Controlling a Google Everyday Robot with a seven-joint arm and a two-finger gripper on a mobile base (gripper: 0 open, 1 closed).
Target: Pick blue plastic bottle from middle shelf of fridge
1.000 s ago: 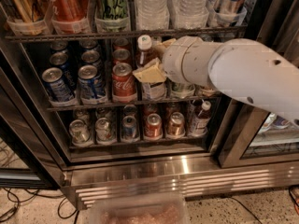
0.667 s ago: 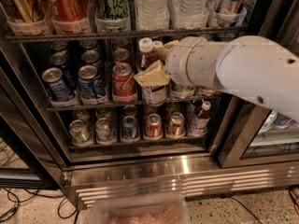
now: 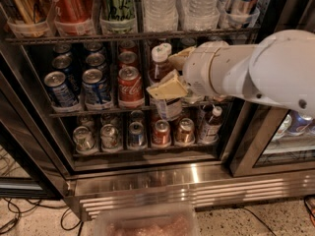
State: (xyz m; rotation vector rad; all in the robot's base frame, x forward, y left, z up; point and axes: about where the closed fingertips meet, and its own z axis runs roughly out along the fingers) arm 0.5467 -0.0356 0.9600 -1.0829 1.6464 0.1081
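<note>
The blue plastic bottle has a white cap, dark drink and a white label. It stands at the middle shelf of the fridge, right of a red cola can. My gripper reaches in from the right on a thick white arm. Its tan fingers are closed around the bottle's body, one in front and one behind. The bottle's lower end overlaps the shelf's front edge. Blue cans line the shelf's left lanes.
The top rack holds tall cans and ribbed water bottles. The bottom rack holds short cans and a small brown bottle. A glass door frame stands at the right. A clear bin sits on the floor below.
The arm has drawn back to the right, and the bottle in the gripper has moved right and slightly down, out over the shelf's front edge.
</note>
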